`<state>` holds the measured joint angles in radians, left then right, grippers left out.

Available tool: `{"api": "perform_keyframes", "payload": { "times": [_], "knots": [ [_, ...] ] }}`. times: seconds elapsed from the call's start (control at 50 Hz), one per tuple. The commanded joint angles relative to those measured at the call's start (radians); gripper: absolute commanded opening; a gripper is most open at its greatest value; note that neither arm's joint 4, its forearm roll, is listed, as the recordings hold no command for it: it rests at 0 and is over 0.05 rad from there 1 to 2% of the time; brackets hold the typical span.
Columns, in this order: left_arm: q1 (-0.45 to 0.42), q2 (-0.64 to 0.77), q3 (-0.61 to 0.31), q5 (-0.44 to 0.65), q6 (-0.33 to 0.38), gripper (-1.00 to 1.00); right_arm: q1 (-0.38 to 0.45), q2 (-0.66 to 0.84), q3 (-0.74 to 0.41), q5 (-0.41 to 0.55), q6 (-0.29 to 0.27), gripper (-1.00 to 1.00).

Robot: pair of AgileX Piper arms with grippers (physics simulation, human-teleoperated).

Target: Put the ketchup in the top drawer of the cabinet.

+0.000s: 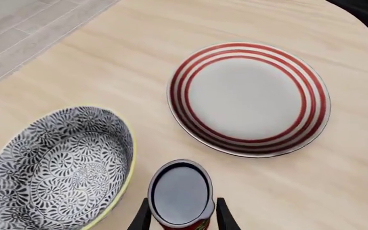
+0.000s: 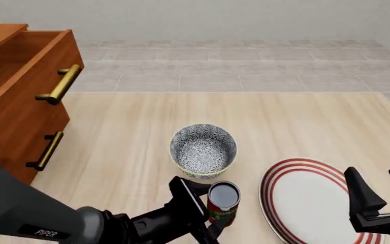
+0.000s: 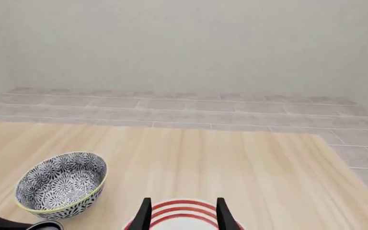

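The ketchup (image 2: 223, 203), a small can with a red label and grey top, stands on the table just in front of the bowl. My left gripper (image 2: 205, 213) is open, with one finger on each side of the can; the left wrist view shows the can (image 1: 180, 194) between the fingers (image 1: 225, 215). The cabinet (image 2: 5, 132) stands at the far left, and its top drawer (image 2: 26, 76) is pulled out. My right gripper (image 2: 377, 175) is open and empty above the plate's right part, as the right wrist view (image 3: 184, 203) also shows.
A grey-patterned bowl (image 2: 203, 148) sits mid-table, close behind the can. A red-ringed white plate (image 2: 310, 203) lies at the front right. The lower drawer's brass handle (image 2: 44, 151) shows below the open top drawer. The table's far edge meets a tiled floor.
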<state>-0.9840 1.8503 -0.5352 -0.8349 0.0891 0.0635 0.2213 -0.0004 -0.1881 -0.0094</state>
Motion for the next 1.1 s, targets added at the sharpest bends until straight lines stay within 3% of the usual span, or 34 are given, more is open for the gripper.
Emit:
{"api": "perform_keyframes", "payload": {
  "times": [0.02,0.44,0.46,0.7,0.98,1.1],
  "knots": [
    [0.003,0.002,-0.02,0.017,0.006,1.0,0.0,0.011,0.0,-0.008,0.001,1.0],
    [0.022,0.065,-0.058,0.016,-0.019,1.0,0.003,0.028,0.0,-0.022,-0.002,1.0],
    [0.023,0.069,-0.06,0.017,-0.018,-1.0,0.003,0.03,0.0,-0.022,-0.002,1.0],
    [0.003,0.002,-0.04,0.037,-0.001,-1.0,0.005,0.038,0.0,-0.029,-0.004,1.0],
    [0.008,-0.176,0.006,0.109,0.032,-1.0,0.005,0.034,0.0,-0.026,-0.004,1.0],
    [0.022,-0.289,0.031,0.161,0.006,-1.0,0.004,0.032,0.0,-0.024,-0.003,1.0]
  ]
}}
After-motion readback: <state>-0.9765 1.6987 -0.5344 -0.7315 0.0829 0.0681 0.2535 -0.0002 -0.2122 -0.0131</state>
